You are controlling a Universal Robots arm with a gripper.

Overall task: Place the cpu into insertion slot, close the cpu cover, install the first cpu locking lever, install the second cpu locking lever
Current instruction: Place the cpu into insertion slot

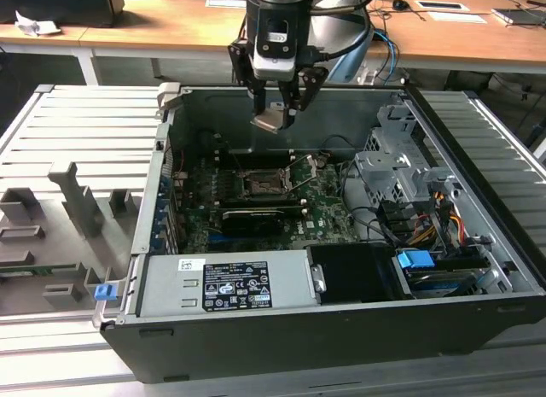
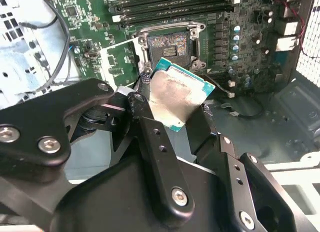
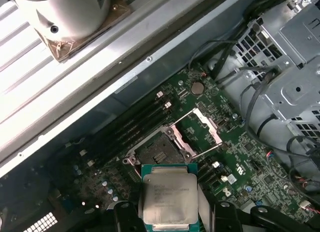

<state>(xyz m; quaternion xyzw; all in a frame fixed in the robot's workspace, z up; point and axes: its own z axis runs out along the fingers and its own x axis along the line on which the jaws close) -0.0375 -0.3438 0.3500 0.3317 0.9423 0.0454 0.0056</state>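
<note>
The end effector grips the cpu by its edges above the insertion slot; the plate seems light, stiff, probably fragile underneath.

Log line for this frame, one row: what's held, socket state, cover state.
tool: shut on cpu | cpu: held in air, apart from insertion slot | insertion slot: bare | cpu cover: swung open
</note>
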